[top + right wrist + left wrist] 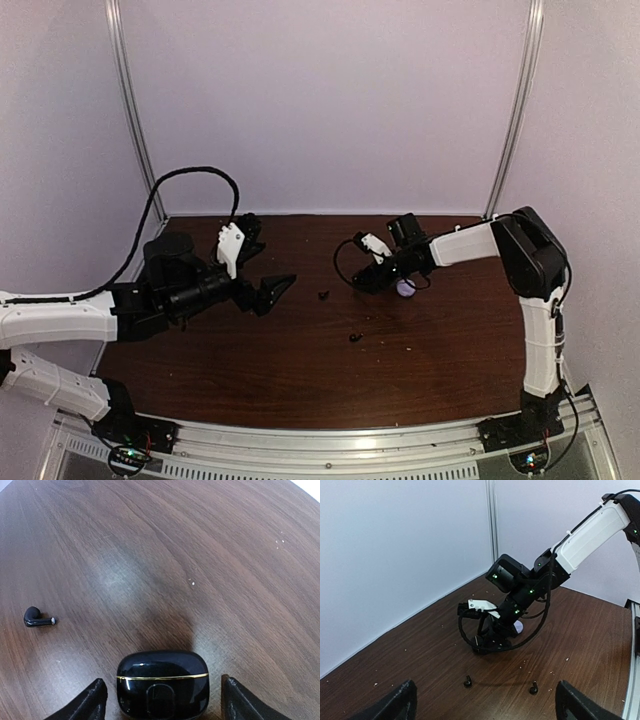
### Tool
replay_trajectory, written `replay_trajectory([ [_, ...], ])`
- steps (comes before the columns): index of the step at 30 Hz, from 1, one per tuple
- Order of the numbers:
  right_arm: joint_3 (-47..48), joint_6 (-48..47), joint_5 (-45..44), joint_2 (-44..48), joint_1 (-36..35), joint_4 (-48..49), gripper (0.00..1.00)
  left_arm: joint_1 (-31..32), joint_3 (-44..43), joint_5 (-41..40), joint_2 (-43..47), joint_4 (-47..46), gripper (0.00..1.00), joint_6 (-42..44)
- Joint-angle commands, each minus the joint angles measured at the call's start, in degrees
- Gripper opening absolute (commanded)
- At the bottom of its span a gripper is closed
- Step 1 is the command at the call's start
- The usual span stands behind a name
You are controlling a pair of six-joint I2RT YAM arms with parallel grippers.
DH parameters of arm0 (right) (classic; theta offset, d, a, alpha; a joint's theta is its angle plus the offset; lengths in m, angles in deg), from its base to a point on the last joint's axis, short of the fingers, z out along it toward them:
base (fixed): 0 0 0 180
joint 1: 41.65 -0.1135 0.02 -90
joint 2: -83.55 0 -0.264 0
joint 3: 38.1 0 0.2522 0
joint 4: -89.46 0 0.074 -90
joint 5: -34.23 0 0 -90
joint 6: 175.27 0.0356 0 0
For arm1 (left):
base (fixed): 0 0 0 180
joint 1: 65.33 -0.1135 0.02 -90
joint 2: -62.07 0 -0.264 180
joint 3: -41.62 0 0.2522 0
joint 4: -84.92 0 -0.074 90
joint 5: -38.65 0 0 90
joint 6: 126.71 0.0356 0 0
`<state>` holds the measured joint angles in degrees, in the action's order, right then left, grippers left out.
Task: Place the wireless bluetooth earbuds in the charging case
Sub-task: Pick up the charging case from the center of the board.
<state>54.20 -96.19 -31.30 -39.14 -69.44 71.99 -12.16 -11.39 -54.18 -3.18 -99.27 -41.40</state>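
Right claw is straddling the closed black charging case, jaws spread and not gripping. Left claw is hanging spread and empty. A black earbud is lying on the desk apart from the case. It is probably light, glossy and slippery, and best pinched across the stem.

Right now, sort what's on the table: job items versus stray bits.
Job: black charging case; far black earbud; near black earbud; pale lavender case, partly hidden.
Lying about: scattered pale crumbs.
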Motion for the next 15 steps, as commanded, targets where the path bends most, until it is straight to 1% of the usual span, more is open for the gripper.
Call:
replay_trajectory([
  [1,1.80,-0.96,0.38,-1.76,-0.22,-1.44,0.77,-0.78,-1.63,-0.94,-0.31,-1.80,0.98,-1.10],
  [6,2.02,-1.03,0.66,-2.33,-0.57,-1.53,0.73,-1.54,-1.98,-2.45,-0.88,-1.05,0.97,-2.80],
  [9,1.84,-1.11,0.03,-2.47,-0.75,-1.64,0.67,-1.91,-2.40,-4.03,-0.88,-0.20,0.96,-3.37],
  [15,0.20,-1.77,-4.68,-0.96,-2.18,-1.19,0.58,-2.09,-1.98,-5.27,-0.23,-0.24,0.95,-3.90],
])
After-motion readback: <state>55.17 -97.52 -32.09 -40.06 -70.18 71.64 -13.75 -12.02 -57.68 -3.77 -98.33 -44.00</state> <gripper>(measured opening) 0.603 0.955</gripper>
